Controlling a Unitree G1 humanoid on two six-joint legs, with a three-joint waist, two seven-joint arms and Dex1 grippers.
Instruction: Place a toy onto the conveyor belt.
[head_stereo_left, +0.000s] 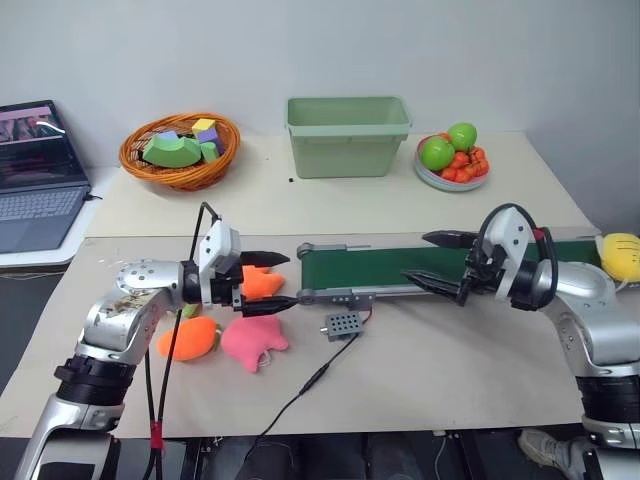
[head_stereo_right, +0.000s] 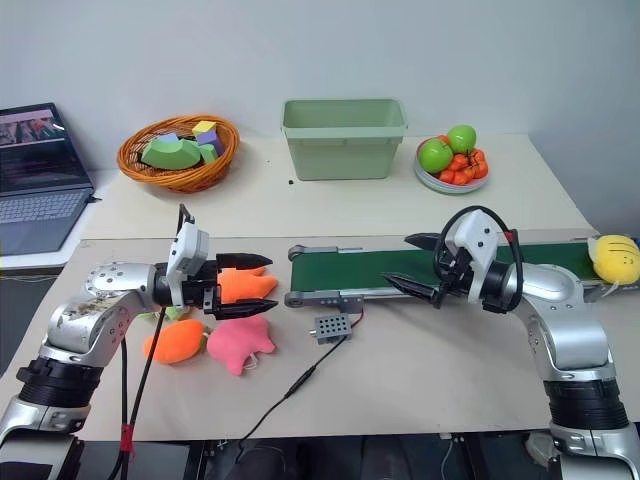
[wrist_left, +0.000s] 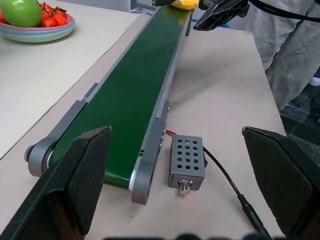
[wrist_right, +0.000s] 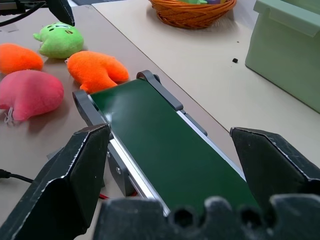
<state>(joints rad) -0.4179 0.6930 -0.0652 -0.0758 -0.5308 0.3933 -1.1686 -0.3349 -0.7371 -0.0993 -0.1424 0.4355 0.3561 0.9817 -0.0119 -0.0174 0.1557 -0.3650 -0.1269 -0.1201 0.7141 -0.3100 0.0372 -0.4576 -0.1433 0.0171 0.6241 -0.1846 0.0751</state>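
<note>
1. The toy (head_stereo_right: 617, 257), a yellow rounded plush, sits at the far right end of the conveyor belt (head_stereo_right: 420, 266), resting on or against that end; whether it lies fully on the green surface I cannot tell. Nothing holds it.
2. By its look it is light and soft, and would give under pressure rather than slip. Its fuzzy cover should offer good friction. It is not fragile. The best hold is probably across its widest middle, squeezing gently so the stuffing does not bulge out of the grip.
3. The belt itself is a long, narrow dark green strip in a grey frame, running left to right across the near half of the table (head_stereo_left: 420, 360). Its surface is bare along most of its length.
4. The right gripper (head_stereo_right: 412, 265) hovers over the middle of the belt, pointing left, its two black fingers spread apart with nothing between them. The toy lies behind it, to the right.
5. The left gripper (head_stereo_left: 278, 282) hangs just off the belt's left end, pointing right, fingers likewise wide apart and empty.
6. Near the left gripper lie the other plush toys: an orange plush (head_stereo_right: 243, 287) just beside the fingers, a second orange one (head_stereo_left: 188, 338), a pink plush (head_stereo_left: 254, 340) and a green plush (wrist_right: 61, 40).
7. A small grey control box (wrist_left: 187, 161) with a cable sits just beside the belt's near edge.
8. Far across the table stand a light green bin (head_stereo_left: 348, 135), a wicker basket (head_stereo_left: 180, 148) and a fruit bowl (head_stereo_left: 452, 157). A laptop (head_stereo_left: 38, 170) sits far left.
</note>
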